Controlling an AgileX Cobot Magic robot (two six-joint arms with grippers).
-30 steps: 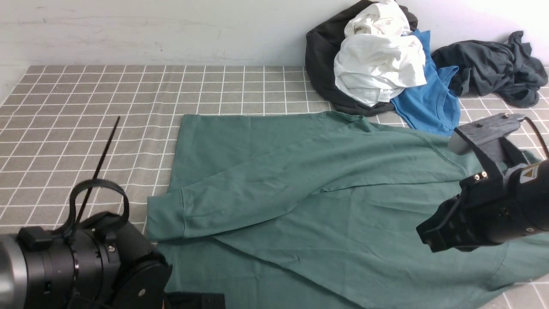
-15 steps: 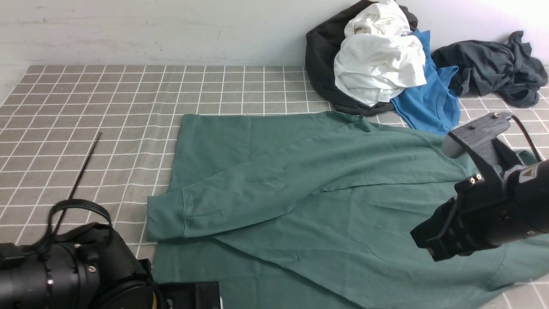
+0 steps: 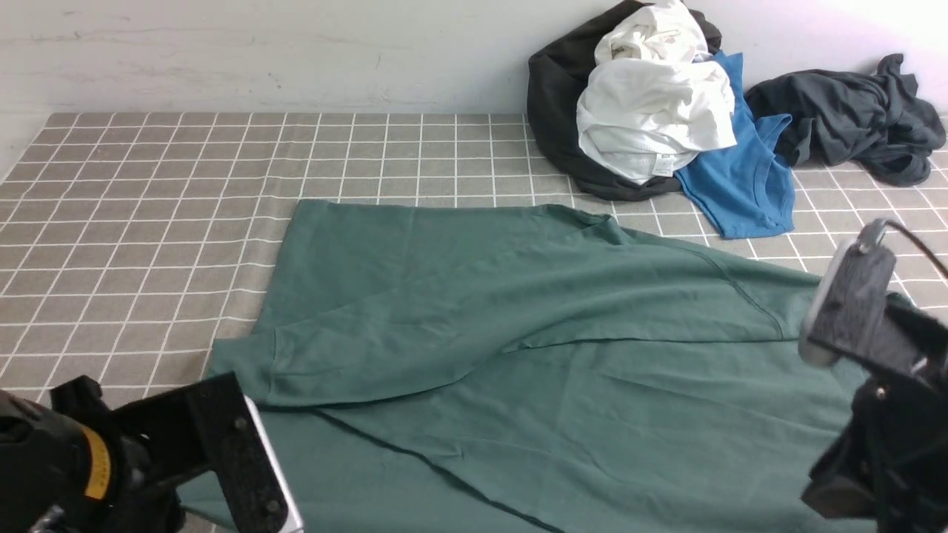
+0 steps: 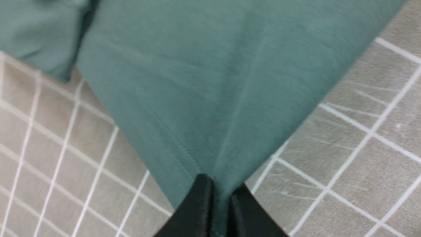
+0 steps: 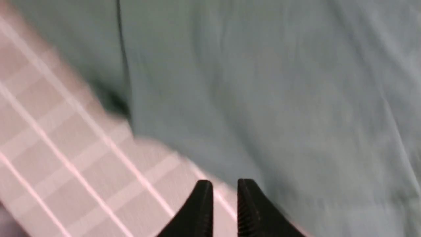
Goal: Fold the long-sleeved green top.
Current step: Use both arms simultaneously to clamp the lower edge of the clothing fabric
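The green long-sleeved top (image 3: 518,333) lies spread on the checked tablecloth, with one sleeve folded across its body. Its logo and neck label are hidden. My left gripper (image 4: 221,194) is shut on a corner of the top's hem (image 4: 213,82), with cloth pinched between the jaws. Its arm (image 3: 148,459) is at the near left. My right gripper (image 5: 225,189) stands narrowly open and empty well above the tablecloth, beside the top's edge (image 5: 279,82). Its arm (image 3: 874,385) is at the near right; this view is blurred.
A pile at the back right holds a black garment (image 3: 555,111), a white one (image 3: 652,111) and a bright blue T-shirt (image 3: 740,178). A dark grey garment (image 3: 852,111) lies further right. The wall runs behind them. Bare checked tablecloth (image 3: 148,207) lies to the left.
The top has been dragged to the left and toward me. My left arm has risen at the near left. My right arm has moved right and nearer.
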